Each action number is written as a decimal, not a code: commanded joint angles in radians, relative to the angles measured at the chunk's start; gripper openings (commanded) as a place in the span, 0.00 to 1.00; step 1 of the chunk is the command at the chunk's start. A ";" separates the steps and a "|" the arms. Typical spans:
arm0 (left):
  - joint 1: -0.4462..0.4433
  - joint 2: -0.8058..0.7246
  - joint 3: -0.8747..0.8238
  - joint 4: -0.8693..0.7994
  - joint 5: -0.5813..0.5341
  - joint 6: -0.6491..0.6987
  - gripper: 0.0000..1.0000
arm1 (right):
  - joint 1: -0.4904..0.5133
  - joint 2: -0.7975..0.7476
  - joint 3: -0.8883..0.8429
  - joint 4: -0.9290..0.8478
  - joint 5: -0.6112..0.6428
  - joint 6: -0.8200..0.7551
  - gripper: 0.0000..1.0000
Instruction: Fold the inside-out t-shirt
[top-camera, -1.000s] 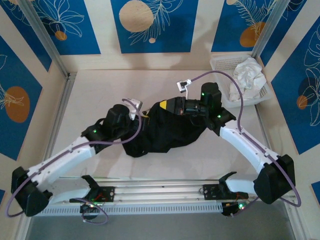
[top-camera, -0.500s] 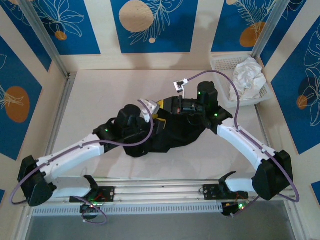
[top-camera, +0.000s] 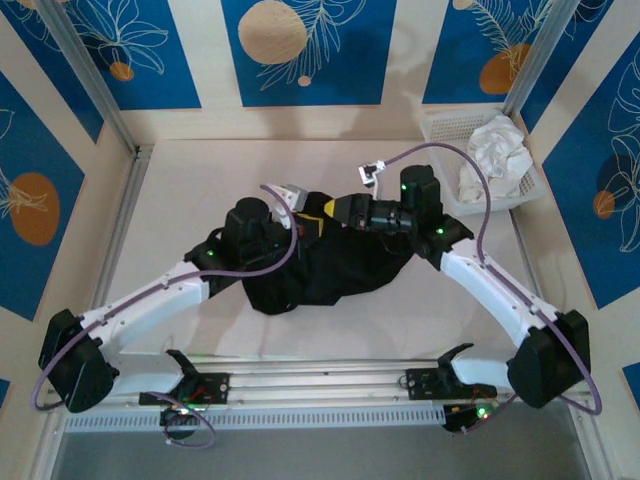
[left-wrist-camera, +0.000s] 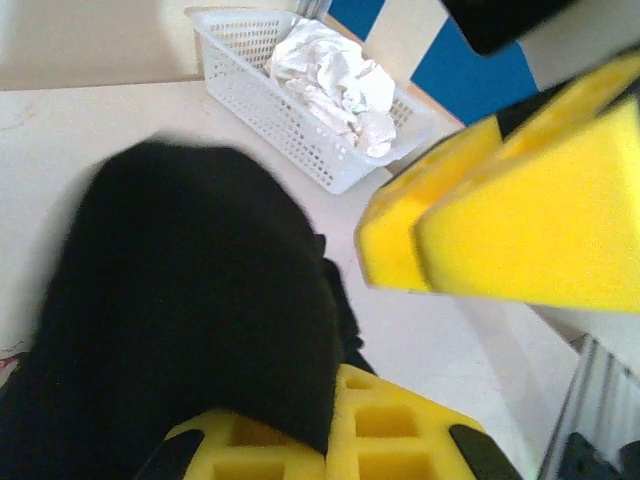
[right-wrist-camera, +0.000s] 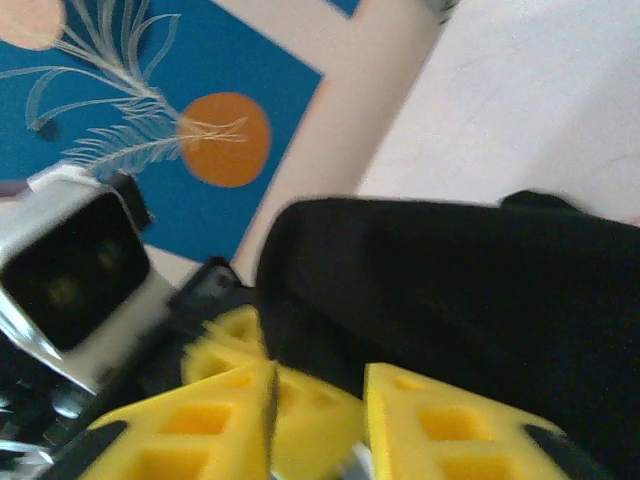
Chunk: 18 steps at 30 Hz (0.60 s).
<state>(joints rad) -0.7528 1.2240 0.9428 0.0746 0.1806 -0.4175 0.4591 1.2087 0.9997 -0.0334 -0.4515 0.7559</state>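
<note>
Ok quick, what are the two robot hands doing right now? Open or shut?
Left gripper: shut on the black t-shirt.
Right gripper: open, its jaws apart.

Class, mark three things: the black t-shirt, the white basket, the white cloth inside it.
black t-shirt (top-camera: 340, 265), top external view, middle of the bunched cloth
white basket (left-wrist-camera: 265, 115), left wrist view, perforated side wall
white cloth (top-camera: 497, 148), top external view, crumpled middle

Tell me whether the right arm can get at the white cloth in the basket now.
Probably yes. The right gripper stands open at the black t-shirt; the white basket sits open-topped to its right, the white cloth heaped inside, nothing between.
</note>
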 joint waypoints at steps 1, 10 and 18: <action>0.024 -0.046 -0.033 0.099 0.104 -0.079 0.00 | 0.001 -0.112 -0.072 -0.116 0.128 -0.148 0.39; 0.034 -0.070 -0.064 0.117 0.136 -0.092 0.00 | 0.036 -0.075 -0.165 0.020 0.057 -0.127 0.52; 0.040 -0.103 -0.081 0.112 0.122 -0.090 0.00 | 0.023 -0.034 -0.149 0.038 0.036 -0.130 0.04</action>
<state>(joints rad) -0.7261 1.1595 0.8700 0.1417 0.2871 -0.4995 0.4904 1.1931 0.8425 -0.0238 -0.3931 0.6296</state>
